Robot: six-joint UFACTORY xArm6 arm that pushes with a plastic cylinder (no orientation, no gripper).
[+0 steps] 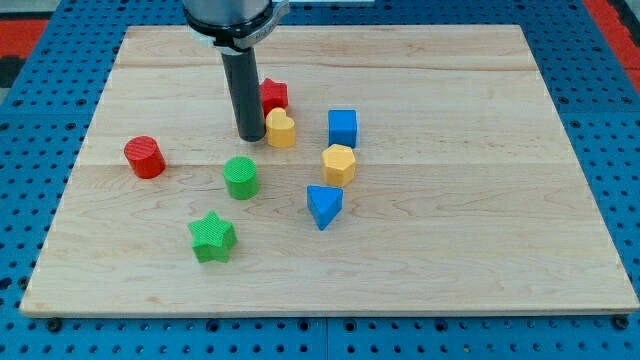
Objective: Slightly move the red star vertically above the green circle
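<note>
The red star [275, 94] lies near the view's top centre, partly hidden behind my rod. The green circle [240, 177] stands below it, toward the view's bottom left of the star. My tip [250, 137] rests on the board just left of the yellow heart [281, 128], below and left of the red star and above the green circle.
A red cylinder [145, 157] is at the left. A green star [212, 237] lies below the green circle. A blue cube [343, 127], a yellow hexagon [339, 163] and a blue triangle [323, 205] stand right of centre on the wooden board [480, 200].
</note>
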